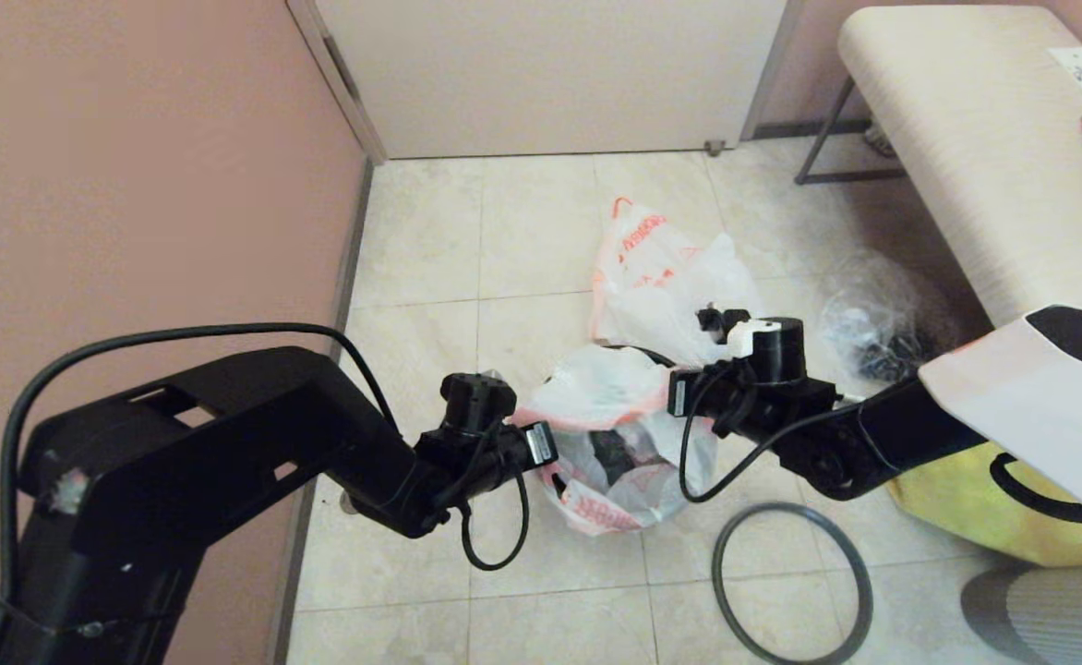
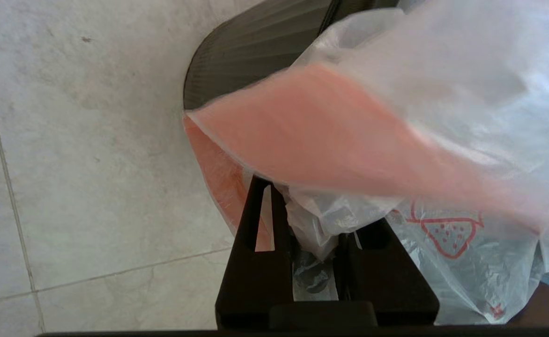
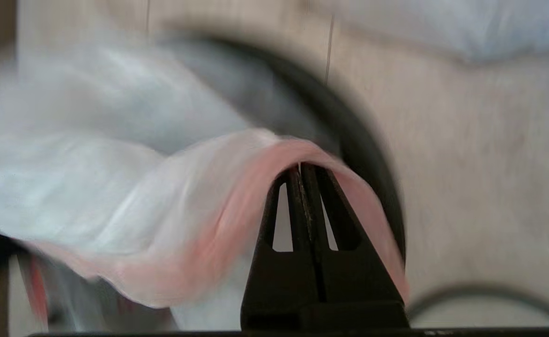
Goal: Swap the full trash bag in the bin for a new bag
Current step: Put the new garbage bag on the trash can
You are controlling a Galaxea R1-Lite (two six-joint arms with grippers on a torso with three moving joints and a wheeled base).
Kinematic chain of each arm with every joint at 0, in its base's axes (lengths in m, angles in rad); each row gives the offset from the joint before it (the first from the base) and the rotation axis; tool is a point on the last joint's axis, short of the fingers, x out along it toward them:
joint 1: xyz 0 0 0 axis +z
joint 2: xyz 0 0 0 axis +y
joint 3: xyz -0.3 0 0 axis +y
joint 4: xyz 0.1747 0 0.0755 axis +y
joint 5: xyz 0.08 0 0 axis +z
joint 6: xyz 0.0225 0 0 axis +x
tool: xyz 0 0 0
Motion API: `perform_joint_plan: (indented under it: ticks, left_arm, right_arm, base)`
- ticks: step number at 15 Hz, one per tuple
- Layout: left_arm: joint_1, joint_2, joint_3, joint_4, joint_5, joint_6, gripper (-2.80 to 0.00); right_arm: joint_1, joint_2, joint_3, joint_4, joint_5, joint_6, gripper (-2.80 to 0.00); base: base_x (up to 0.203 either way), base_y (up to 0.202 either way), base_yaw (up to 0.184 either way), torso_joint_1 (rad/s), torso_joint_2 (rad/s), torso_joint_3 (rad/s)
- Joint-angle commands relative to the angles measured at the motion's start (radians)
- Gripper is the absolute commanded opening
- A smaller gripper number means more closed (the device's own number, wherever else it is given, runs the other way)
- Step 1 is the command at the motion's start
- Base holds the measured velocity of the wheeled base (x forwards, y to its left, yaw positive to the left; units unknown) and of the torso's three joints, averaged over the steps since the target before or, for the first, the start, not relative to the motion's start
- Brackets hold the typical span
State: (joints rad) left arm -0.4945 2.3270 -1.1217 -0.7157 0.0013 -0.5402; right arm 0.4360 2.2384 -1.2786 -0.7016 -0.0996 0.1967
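Both pincers, left (image 2: 309, 220) and right (image 3: 301, 175), gripped the full trash bag's (image 1: 610, 388) pink hem at mid-frame; flimsy, slippery film, best held there.

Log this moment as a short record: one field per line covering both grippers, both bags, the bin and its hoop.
left gripper: shut on the full trash bag, pinching a fold of it
right gripper: shut on the full trash bag's pink-orange hem
full trash bag: spread between the two grippers over the bin
bin: mostly hidden under the full trash bag
new bag: on the floor beyond the bin, nearer the door
hoop: off the bin, flat on the tiles
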Motion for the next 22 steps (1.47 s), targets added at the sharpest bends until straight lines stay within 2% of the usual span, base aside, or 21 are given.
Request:
perform_joint_plan:
  ticks: [1,4,11,15,19,22]
  left_arm:
    - [-0.001,0.003,0.002,-0.004,-0.001,-0.003,-2.8]
    - [-0.003,0.004,0.014,-0.005,-0.026,0.005,-2.8]
    - [-0.003,0.005,0.017,-0.006,-0.037,0.008,-2.8]
    - [-0.004,0.002,0.031,-0.007,-0.064,0.029,-2.8]
    - [-0.016,0.005,0.037,-0.018,-0.064,0.049,-2.8]
    - [-0.018,0.005,0.044,-0.037,-0.064,0.05,-2.8]
  right_arm:
    - [-0.021,0.047,-0.092,0.012,-0.002,0.006,-2.8]
    - [-0.056,0.113,-0.228,0.066,-0.007,0.009,-2.8]
    - [-0.127,0.262,-0.477,0.255,-0.006,-0.007,-2.8]
    - [-0.123,0.31,-0.629,0.432,0.012,-0.064,-2.8]
    - [-0.067,0.302,-0.671,0.468,0.042,-0.09,-2.8]
    - [-0.046,0.225,-0.63,0.466,0.049,-0.055,-2.8]
  base:
    - [0.0,0.0,0.0,0.0,0.0,0.0]
    - [0.0,0.0,0.0,0.0,0.0,0.0]
    - [0.0,0.0,0.0,0.0,0.0,0.0]
    - [0.0,0.0,0.0,0.0,0.0,0.0]
    - [0.0,0.0,0.0,0.0,0.0,0.0]
    - [0.0,0.0,0.0,0.0,0.0,0.0]
